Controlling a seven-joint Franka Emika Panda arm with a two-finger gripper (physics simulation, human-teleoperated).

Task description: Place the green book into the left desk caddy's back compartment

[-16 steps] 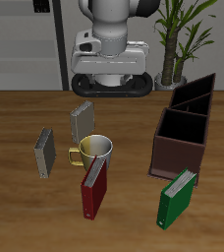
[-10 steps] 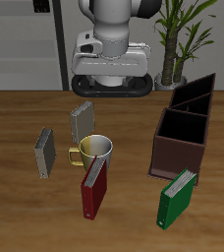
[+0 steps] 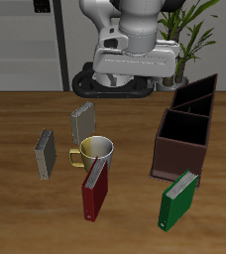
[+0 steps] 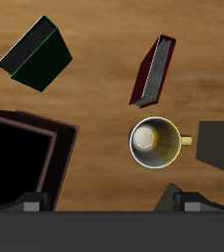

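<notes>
The green book (image 3: 178, 201) stands upright, slightly tilted, near the table's front edge, just in front of the left desk caddy (image 3: 170, 156). The caddy is a long dark box running toward the back, and its back compartment (image 3: 200, 92) is a narrow black-walled section at the far end. My gripper (image 3: 137, 79) hangs high above the table's rear middle, well away from both. The wrist view looks straight down on the green book (image 4: 37, 54) and the caddy's rim (image 4: 55, 159). There my gripper (image 4: 109, 204) is open, its fingertips (image 4: 30, 203) wide apart and holding nothing.
A metal mug (image 3: 97, 150) with a yellow handle stands mid-table, and a dark red book (image 3: 94, 190) leans in front of it. Two grey books (image 3: 82, 123) (image 3: 46, 153) stand behind and beside the mug. A potted plant (image 3: 184, 35) sits behind the caddy.
My arm has swung sideways toward the caddy's side and turned a little. The books, mug and caddy have not moved.
</notes>
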